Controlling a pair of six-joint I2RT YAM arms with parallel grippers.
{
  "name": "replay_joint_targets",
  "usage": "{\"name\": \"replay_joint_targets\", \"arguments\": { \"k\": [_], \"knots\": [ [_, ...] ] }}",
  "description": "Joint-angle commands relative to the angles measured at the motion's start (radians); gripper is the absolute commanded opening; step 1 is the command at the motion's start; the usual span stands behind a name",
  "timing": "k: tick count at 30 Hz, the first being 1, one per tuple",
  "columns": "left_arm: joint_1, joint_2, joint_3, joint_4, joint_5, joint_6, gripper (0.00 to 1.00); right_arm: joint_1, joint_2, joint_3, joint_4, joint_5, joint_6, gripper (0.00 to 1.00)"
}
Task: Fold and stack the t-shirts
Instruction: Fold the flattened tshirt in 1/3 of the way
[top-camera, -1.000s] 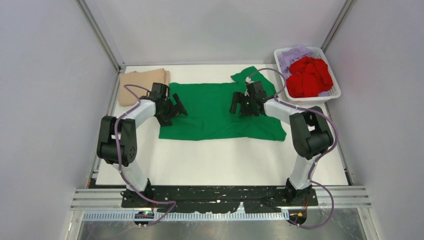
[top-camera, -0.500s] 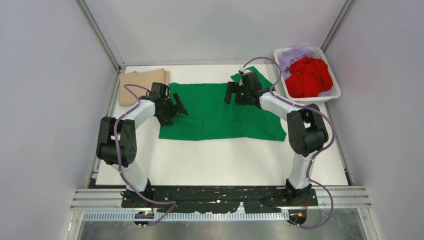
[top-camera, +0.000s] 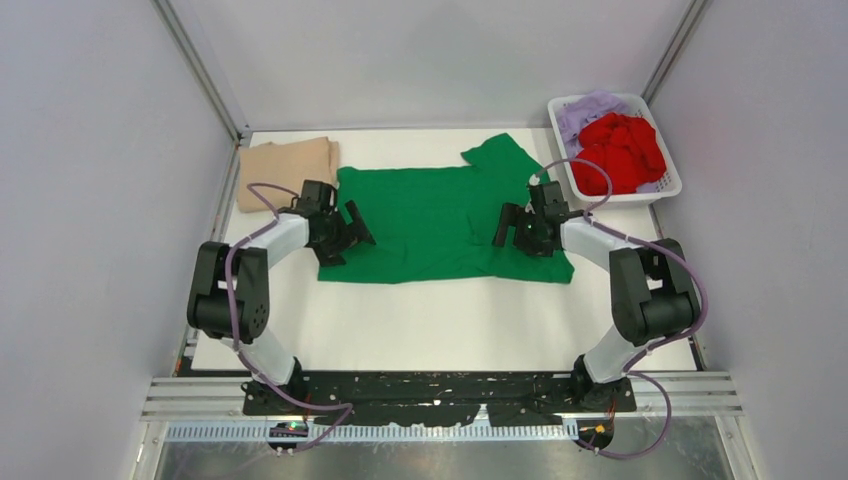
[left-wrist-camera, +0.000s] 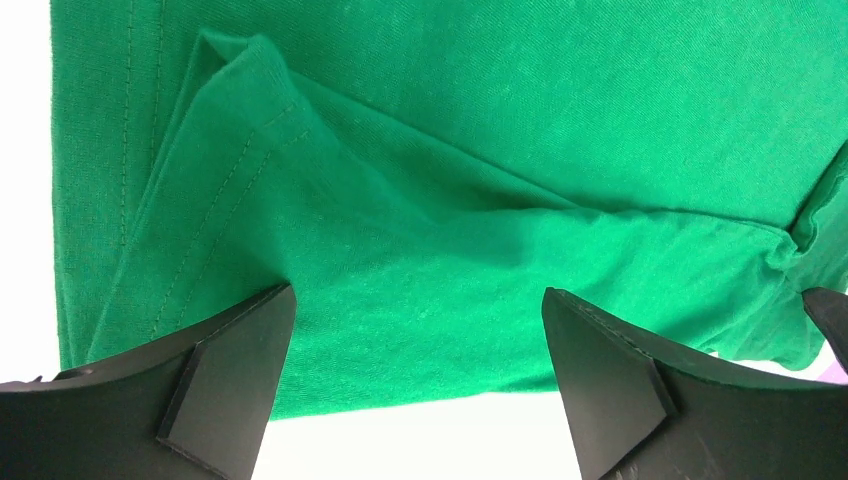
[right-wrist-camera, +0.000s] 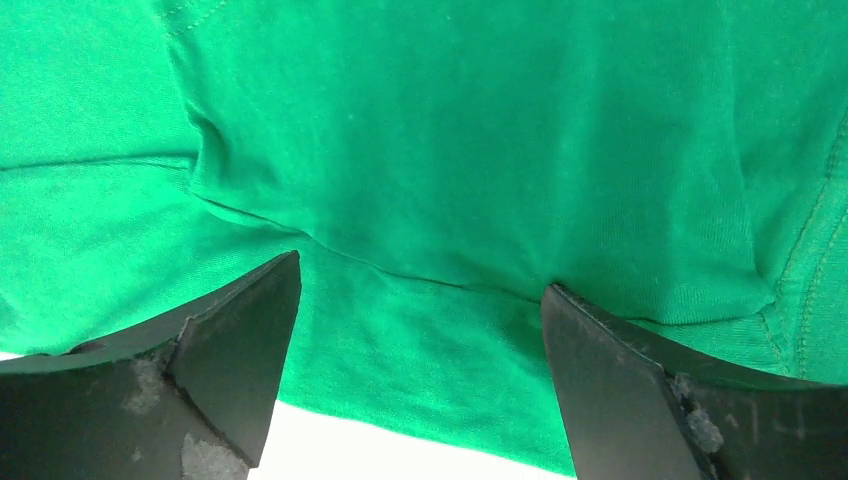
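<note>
Green t-shirt (top-camera: 430, 220) under left claw (left-wrist-camera: 416, 292), right claw (right-wrist-camera: 420, 272), both splayed wide

**Both claws spread wide, arms angled inward**

The left arm (top-camera: 278, 233) bends sharply at the elbow and reaches forward and inward. Its wrist tips downward, and the left claw (top-camera: 345, 232) hangs low with its fingers wide apart. The right arm (top-camera: 592, 238) mirrors it, elbow pushed outward. The right claw (top-camera: 508, 226) is equally spread and points inward.

White table (top-camera: 440, 320) under spread green t-shirt (top-camera: 430, 215), folded tan t-shirt (top-camera: 285, 160) (far-left corner), basket (top-camera: 672, 185).
</note>
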Motion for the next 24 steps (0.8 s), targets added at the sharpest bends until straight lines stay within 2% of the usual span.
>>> {"name": "replay_joint_targets", "arguments": {
  "k": [1,6,13,19,24],
  "knots": [
    [-0.009,-0.07,-0.135,-0.038,-0.018,0.02,1.0,-0.009,-0.05,-0.068,-0.187,0.014,-0.007,0.95],
    [-0.028,-0.185,-0.283,-0.042,-0.012,0.013,1.0,-0.009,-0.139,-0.171,-0.281,0.003,-0.009,0.96],
    [-0.085,-0.379,-0.435,-0.123,-0.027,-0.034,1.0,-0.01,-0.294,-0.296,-0.453,0.068,0.03,0.95],
    [-0.111,-0.567,-0.545,-0.197,-0.043,-0.093,0.99,-0.009,-0.382,-0.327,-0.494,0.079,0.065,0.95],
    [-0.152,-0.663,-0.603,-0.234,-0.035,-0.156,1.0,-0.009,-0.43,-0.353,-0.51,0.066,0.096,0.96]
  ]
}}
